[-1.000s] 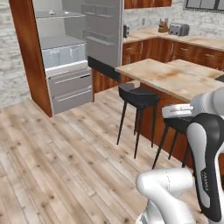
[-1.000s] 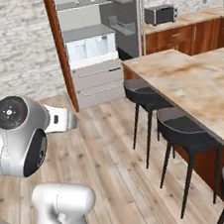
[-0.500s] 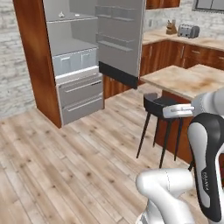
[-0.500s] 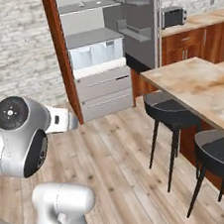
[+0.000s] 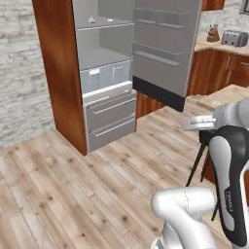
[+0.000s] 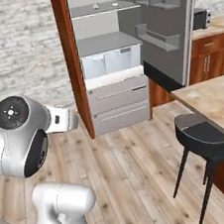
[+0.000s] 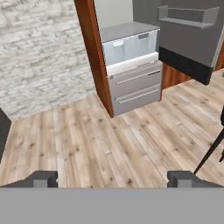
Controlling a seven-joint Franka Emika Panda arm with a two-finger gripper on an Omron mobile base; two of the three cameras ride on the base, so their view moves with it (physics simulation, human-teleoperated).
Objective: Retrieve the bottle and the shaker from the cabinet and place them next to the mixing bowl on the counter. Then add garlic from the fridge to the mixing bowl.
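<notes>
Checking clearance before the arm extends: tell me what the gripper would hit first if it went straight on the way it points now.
Probably the wooden floor in front of the fridge. The open gripper holds nothing and points forward and down; depth is unclear.

A home kitchen: an open fridge [image 5: 116, 73], wooden cabinets [image 5: 228, 73], a toaster [image 5: 235, 37], a bar stool [image 6: 208, 141] at the surface [image 6: 213, 103].

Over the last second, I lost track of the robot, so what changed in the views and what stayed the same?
The base drove toward the open fridge, so the camera moved, not the things: the fridge now looms larger and more central, while the stool and counter slid off to the side. The claw took hold of nothing. The fridge door stayed open, and the claw stayed open and empty.
</notes>
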